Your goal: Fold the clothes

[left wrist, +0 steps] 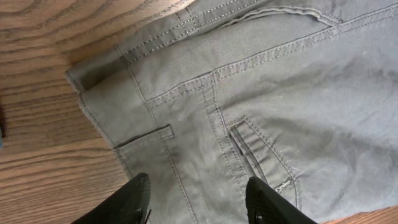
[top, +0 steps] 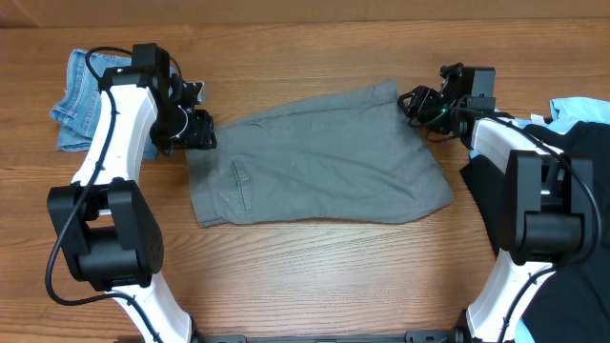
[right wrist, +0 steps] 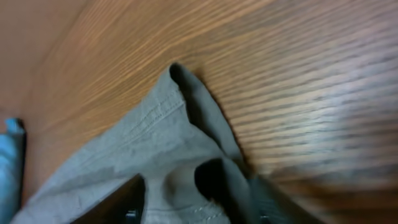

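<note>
Grey shorts (top: 315, 157) lie spread flat across the middle of the table, waistband to the left. My left gripper (top: 195, 129) hovers over that waistband end; its fingers (left wrist: 134, 202) stand apart above the belt loop and pocket seam (left wrist: 249, 149), holding nothing. My right gripper (top: 416, 103) is at the shorts' far right corner. There the hem corner (right wrist: 177, 106) bunches up between its two parted fingers (right wrist: 118, 202), and the picture is blurred. Blue denim shorts (top: 81, 100) lie at the far left.
A black garment (top: 586, 191) and a light-blue one (top: 581, 107) are piled at the right edge, beside the right arm. Bare wooden tabletop (top: 334, 276) runs in front of the shorts.
</note>
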Robot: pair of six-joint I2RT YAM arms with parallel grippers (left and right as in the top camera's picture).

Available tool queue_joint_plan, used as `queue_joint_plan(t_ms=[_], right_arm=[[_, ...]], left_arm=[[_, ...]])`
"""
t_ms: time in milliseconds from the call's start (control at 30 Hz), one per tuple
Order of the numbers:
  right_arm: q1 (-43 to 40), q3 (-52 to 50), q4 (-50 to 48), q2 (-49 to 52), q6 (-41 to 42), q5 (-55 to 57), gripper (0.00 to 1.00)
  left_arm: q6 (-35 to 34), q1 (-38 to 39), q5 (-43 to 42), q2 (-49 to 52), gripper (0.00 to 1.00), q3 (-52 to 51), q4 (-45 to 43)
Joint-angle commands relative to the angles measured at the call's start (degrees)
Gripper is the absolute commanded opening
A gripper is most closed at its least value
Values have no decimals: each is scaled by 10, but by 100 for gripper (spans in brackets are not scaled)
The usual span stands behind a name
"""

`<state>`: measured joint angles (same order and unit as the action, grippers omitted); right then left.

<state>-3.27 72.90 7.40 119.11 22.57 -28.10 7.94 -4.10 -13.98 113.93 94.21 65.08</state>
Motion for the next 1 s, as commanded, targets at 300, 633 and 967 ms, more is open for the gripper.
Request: queue_joint_plan(t_ms=[300, 633, 967], right_arm=[[2, 3, -23, 5, -5, -77, 11], [-3, 83, -42, 3, 61, -119, 4], [-1, 87, -41, 5, 56, -2, 92]], left_arm=[[12, 2, -9, 7, 54, 12, -6], [12, 2, -9, 7, 53, 12, -6], [6, 2, -5, 7, 54, 12, -17]])
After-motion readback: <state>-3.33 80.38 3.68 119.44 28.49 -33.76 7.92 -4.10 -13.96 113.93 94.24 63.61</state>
